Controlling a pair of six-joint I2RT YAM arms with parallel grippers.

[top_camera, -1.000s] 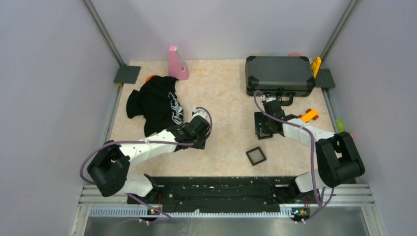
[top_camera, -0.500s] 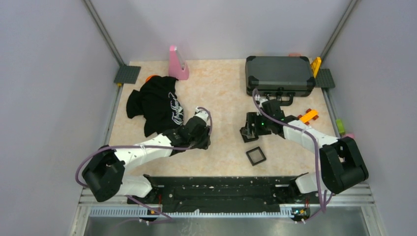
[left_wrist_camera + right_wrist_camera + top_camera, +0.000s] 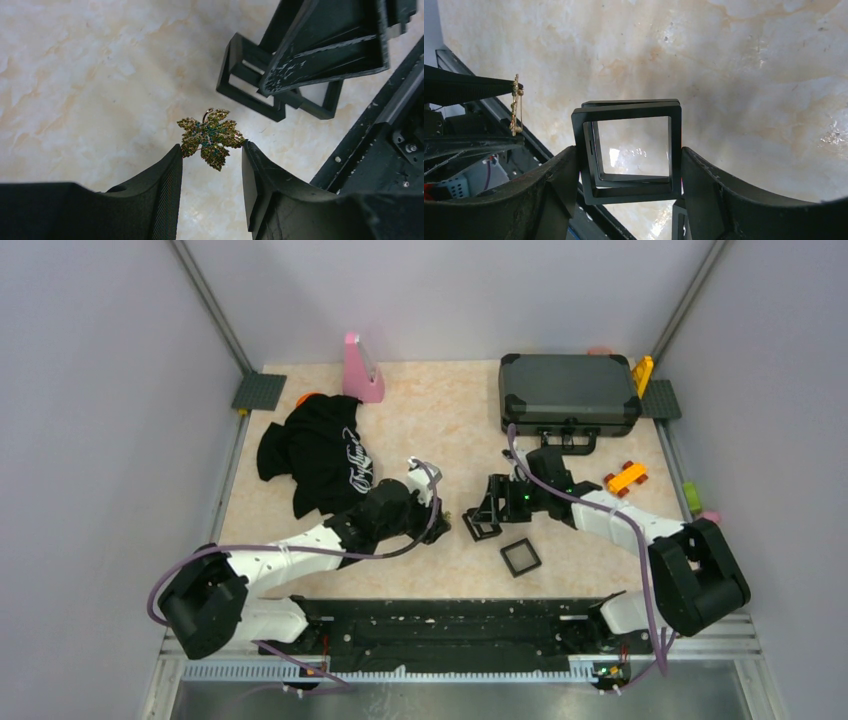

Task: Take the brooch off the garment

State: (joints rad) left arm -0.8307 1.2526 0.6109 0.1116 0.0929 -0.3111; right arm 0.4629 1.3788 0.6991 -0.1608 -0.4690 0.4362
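Note:
My left gripper (image 3: 212, 150) is shut on the brooch (image 3: 212, 138), a gold leaf-shaped ornament held at the fingertips above the table; it also shows in the top view (image 3: 443, 512) and edge-on in the right wrist view (image 3: 516, 105). The garment (image 3: 320, 452), a black T-shirt with white script, lies crumpled at the back left, apart from the brooch. My right gripper (image 3: 628, 150) is shut on a small black square frame (image 3: 629, 145) with a clear window, held just right of the brooch (image 3: 483, 523).
A second black square frame (image 3: 520, 557) lies on the table near the front. A dark grey hard case (image 3: 568, 392) stands at the back right, a pink object (image 3: 360, 370) at the back, an orange toy (image 3: 625, 477) at the right.
My left gripper moved right, away from the shirt, carrying the brooch. My right gripper moved left with the square frame toward the brooch.

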